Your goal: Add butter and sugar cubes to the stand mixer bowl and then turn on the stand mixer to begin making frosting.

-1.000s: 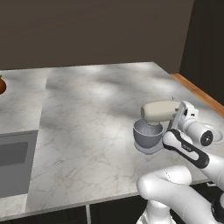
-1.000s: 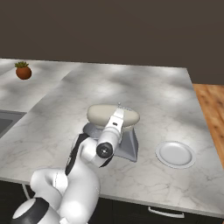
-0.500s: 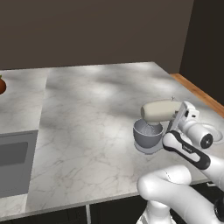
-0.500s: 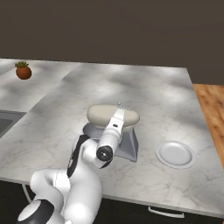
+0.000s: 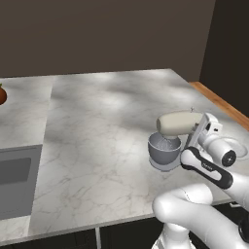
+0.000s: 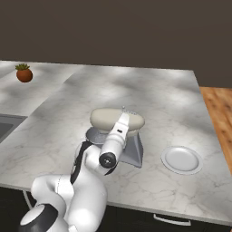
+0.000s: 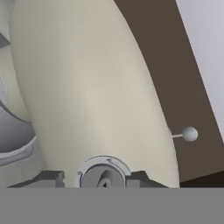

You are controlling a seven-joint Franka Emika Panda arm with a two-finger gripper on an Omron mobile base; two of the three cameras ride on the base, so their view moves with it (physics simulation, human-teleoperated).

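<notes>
1. On the marble counter (image 5: 97,126), near its right end, the stand mixer (image 5: 175,124) is set with the grey bowl (image 5: 163,148) seated under its cream head.
2. Against the head's rear, the gripper (image 7: 103,177) is held so that the round dial (image 7: 104,175) sits between the finger tips; the jaws are partly parted, and a grip cannot be confirmed.
3. Beside the mixer, a white plate (image 6: 182,159) lies bare, probably as the ingredients' former spot.
4. Butter is not made out.
</notes>
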